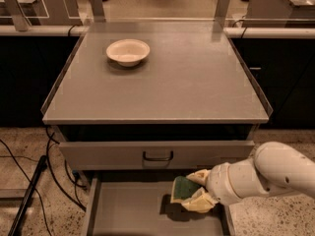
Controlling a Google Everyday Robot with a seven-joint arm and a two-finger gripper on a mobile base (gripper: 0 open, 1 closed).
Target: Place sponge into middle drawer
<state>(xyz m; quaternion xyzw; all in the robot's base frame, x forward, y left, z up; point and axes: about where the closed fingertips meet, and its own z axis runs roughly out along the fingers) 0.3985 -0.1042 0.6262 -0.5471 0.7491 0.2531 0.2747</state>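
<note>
My gripper (193, 191) reaches in from the right on a white arm and is shut on the sponge (183, 188), whose dark green face shows between the cream fingers (198, 204). It holds the sponge just above the floor of the open middle drawer (128, 213), over its right half. A shadow lies on the drawer floor beneath the sponge.
The closed drawer front with a dark loop handle (157, 156) sits just above the open drawer. A round cream bowl (128, 51) stands at the back left of the grey cabinet top (187, 82). Black cables (29, 176) lie on the floor at left.
</note>
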